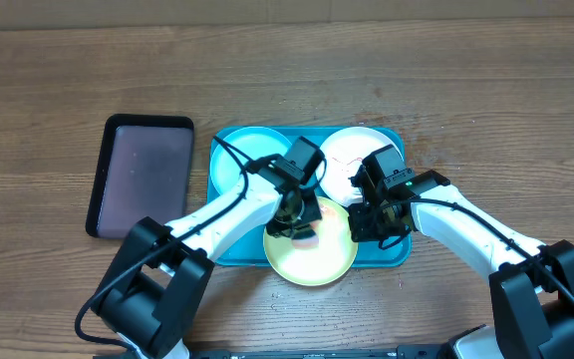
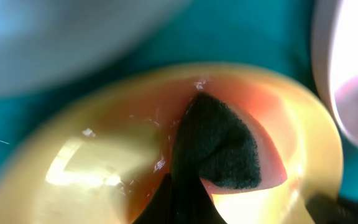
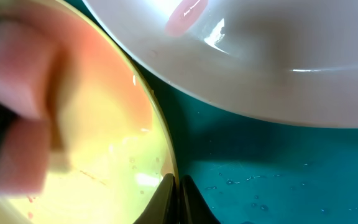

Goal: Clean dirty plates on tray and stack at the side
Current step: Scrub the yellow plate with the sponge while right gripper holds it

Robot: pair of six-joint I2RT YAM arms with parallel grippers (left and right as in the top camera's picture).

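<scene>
Yellow-green plate [image 1: 312, 261] — round, glossy, wet — under a fuzzy dark pad [image 2: 219, 149].

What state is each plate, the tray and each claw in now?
teal tray: wet with droplets
yellow-green plate: red-smeared, overhanging the teal tray's front rim
white plate: red-smeared, in the teal tray
light blue plate: in the teal tray, dirt unclear
sponge: pressed on the yellow-green plate
left gripper: shut on the sponge
right gripper: shut on the yellow-green plate's rim
</scene>
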